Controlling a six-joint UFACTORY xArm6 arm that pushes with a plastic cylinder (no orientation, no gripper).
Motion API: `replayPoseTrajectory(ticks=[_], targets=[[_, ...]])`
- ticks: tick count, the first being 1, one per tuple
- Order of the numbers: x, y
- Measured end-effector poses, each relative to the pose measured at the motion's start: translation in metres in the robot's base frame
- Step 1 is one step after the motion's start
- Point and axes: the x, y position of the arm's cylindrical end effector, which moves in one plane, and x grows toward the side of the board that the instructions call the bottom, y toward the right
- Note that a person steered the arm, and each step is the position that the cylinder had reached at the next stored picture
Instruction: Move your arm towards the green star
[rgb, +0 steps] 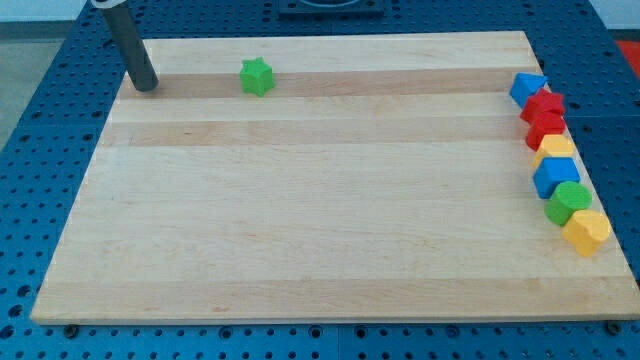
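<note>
The green star (257, 76) lies on the wooden board (320, 200) near the view's top left. My tip (146, 86) rests on the board at the far top left. It stands to the left of the green star, apart from it by roughly a hand's width, at about the same height in the view. The dark rod rises from the tip toward the view's top left corner.
A column of blocks runs down the board's right edge: a blue block (527, 88), a red star (546, 104), a red block (546, 130), a yellow block (557, 149), a blue block (556, 176), a green block (570, 201), a yellow block (586, 231).
</note>
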Motion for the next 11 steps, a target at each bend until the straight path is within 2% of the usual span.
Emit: replayPoseTrajectory(ticks=[8, 11], targets=[[0.000, 0.081], [0.000, 0.087]])
